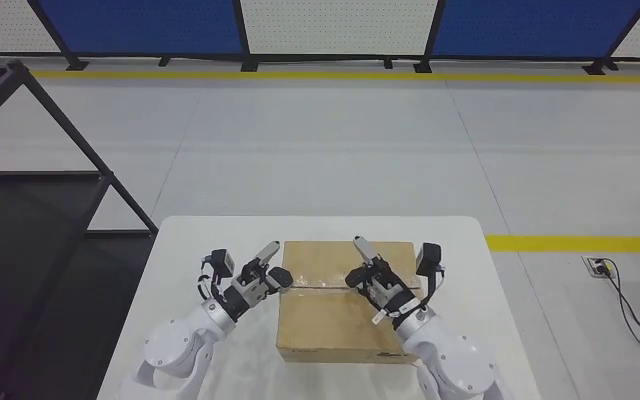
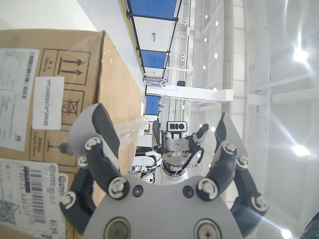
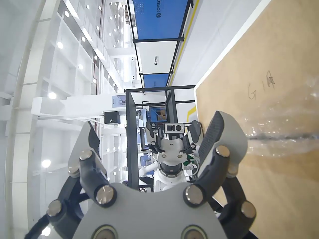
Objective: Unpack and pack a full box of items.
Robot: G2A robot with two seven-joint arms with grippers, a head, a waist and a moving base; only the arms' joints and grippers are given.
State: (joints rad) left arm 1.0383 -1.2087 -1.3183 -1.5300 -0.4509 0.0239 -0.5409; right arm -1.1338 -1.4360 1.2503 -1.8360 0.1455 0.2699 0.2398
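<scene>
A closed brown cardboard box (image 1: pixel 335 320) sits on the white table (image 1: pixel 190 250), its top flaps sealed by a strip of clear tape (image 1: pixel 320 288). My left gripper (image 1: pixel 276 262) is open at the box's left end, level with the top edge. In the left wrist view one finger (image 2: pixel 104 125) lies by the labelled side of the box (image 2: pixel 49 75) near the tape end (image 2: pixel 129 128). My right gripper (image 1: pixel 357 258) is open over the box top. In the right wrist view one finger (image 3: pixel 219 135) rests by the tape seam (image 3: pixel 281 135). The two grippers face each other.
A black metal rack (image 1: pixel 50 200) stands off the table's left side. Blue and white partition panels (image 1: pixel 330 25) line the far wall beyond an open floor. Bare table shows left of the box and a narrow strip to its right (image 1: pixel 450 240).
</scene>
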